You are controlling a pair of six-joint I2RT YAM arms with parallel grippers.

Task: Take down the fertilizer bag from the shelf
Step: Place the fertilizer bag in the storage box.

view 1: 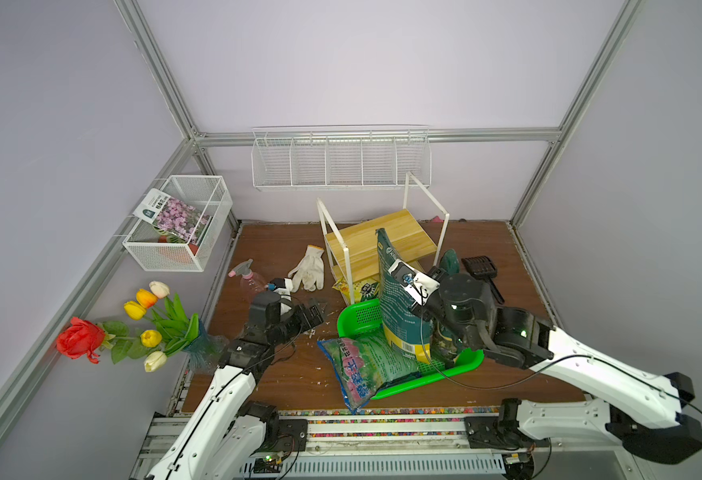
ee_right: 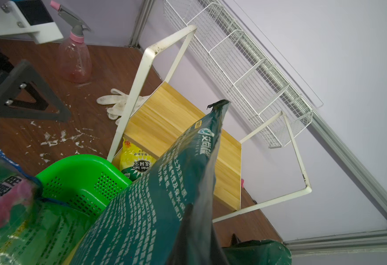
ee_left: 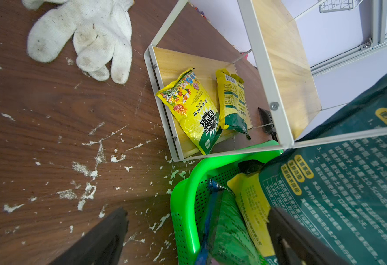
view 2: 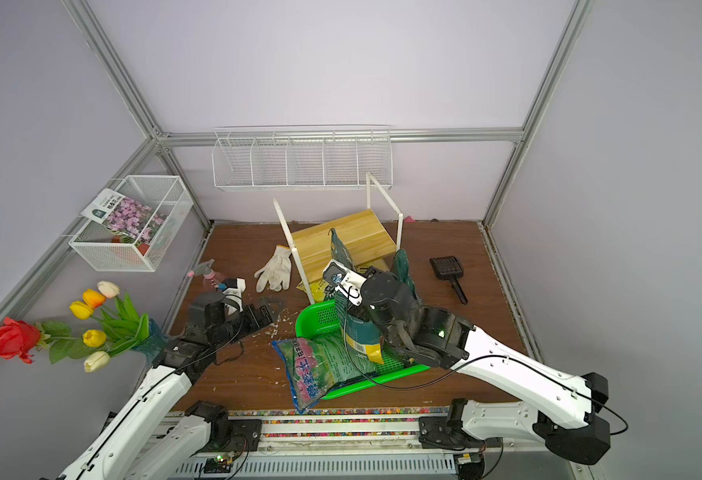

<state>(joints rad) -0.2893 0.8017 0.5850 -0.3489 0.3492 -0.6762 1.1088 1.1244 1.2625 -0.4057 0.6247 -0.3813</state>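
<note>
Right pincer (view 1: 422,313) clamped on tall dark-green plastic fertilizer bag (view 1: 397,299), btm in green perforated basket (view 1: 357,320); left pincer (view 1: 314,315) wide, empty. Risk: bag top cld snag white-frame wooden shelf (view 1: 382,237) & tip it.

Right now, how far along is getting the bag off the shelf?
Done: the green bag is off the shelf, whose top board is bare, its lower end in the basket. In hand: the right end effector is shut on it, holding it upright. Left: letting go. Two yellow bags lie on the lower board; the left end effector is open.
</note>
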